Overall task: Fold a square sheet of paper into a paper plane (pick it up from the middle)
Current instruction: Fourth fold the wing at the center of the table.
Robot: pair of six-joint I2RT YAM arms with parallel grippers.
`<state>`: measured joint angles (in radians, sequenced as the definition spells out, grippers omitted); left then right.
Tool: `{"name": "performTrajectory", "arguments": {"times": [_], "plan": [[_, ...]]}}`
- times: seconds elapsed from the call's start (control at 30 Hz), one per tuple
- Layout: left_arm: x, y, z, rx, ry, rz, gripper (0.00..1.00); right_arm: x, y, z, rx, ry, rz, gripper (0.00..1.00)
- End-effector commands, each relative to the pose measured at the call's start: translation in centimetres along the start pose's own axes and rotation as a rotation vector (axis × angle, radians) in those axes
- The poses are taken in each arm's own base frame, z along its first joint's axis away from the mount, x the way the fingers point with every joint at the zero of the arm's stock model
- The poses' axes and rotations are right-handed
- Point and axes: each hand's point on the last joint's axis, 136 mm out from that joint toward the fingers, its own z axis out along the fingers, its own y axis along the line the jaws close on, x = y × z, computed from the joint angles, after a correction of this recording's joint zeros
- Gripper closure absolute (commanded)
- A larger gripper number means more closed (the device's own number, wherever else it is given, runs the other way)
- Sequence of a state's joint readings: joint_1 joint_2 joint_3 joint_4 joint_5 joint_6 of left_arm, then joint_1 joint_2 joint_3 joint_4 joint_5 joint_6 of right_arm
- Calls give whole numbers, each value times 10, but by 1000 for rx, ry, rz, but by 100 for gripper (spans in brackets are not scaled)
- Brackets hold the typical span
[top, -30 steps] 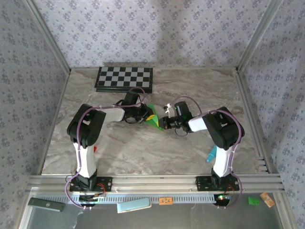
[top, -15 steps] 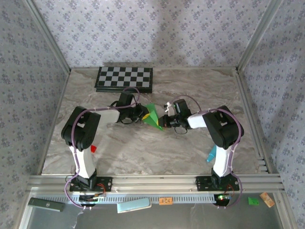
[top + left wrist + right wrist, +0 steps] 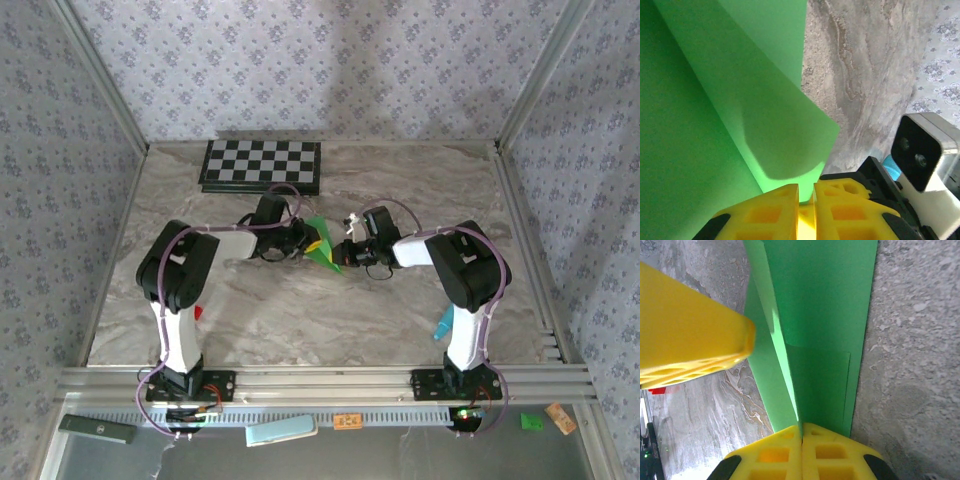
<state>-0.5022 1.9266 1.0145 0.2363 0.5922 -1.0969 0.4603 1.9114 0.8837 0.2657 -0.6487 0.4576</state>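
Top view. A marble-patterned table (image 3: pixel 300 320) carries two arms mounted at its near edge, both reaching inward to meet over the middle. A black-and-white checkerboard (image 3: pixel 262 164) lies flat at the far edge, left of centre.

The green paper (image 3: pixel 326 256) sits at the middle of the table, in front of the checkerboard and between the two grippers. From above it reads as a narrow, bright green wedge, wider at its far end and tapering to a point at its near end. The left gripper (image 3: pixel 306 243) meets it from the left and the right gripper (image 3: pixel 346 253) from the right.

Left wrist view. The green paper (image 3: pixel 715 125) is plain and matte, in overlapping layers; one flap has straight edges and a sharp corner and shades the layer beneath. The left gripper (image 3: pixel 806 189) has its yellow fingers drawn almost together on the paper's edge.

Right wrist view. The green paper (image 3: pixel 825 315) shows a raised centre crease running lengthwise, with a straight-edged flap beside it. The right gripper (image 3: pixel 801 429) is pinched closed on that crease, its fingers meeting.

A teal marker (image 3: pixel 443 325) lies beside the right arm's base; a small red block (image 3: pixel 197 312) lies beside the left arm.
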Motion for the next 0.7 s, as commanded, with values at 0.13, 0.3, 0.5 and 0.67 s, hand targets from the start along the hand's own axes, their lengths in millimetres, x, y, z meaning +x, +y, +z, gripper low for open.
{"name": "performTrajectory", "arguments": {"times": [0.13,0.3,0.5,0.67], "plan": [[0,-12,9,22,34,28,85,23,-32,4,92,65,85,93],[-1,-11,12,16,43,31,85,23,-33,3,92,61,85,90],[1,-10,16,9,55,36,85,24,-34,2,94,60,88,89],[1,-9,19,4,61,39,85,23,-36,2,96,57,89,88]]}}
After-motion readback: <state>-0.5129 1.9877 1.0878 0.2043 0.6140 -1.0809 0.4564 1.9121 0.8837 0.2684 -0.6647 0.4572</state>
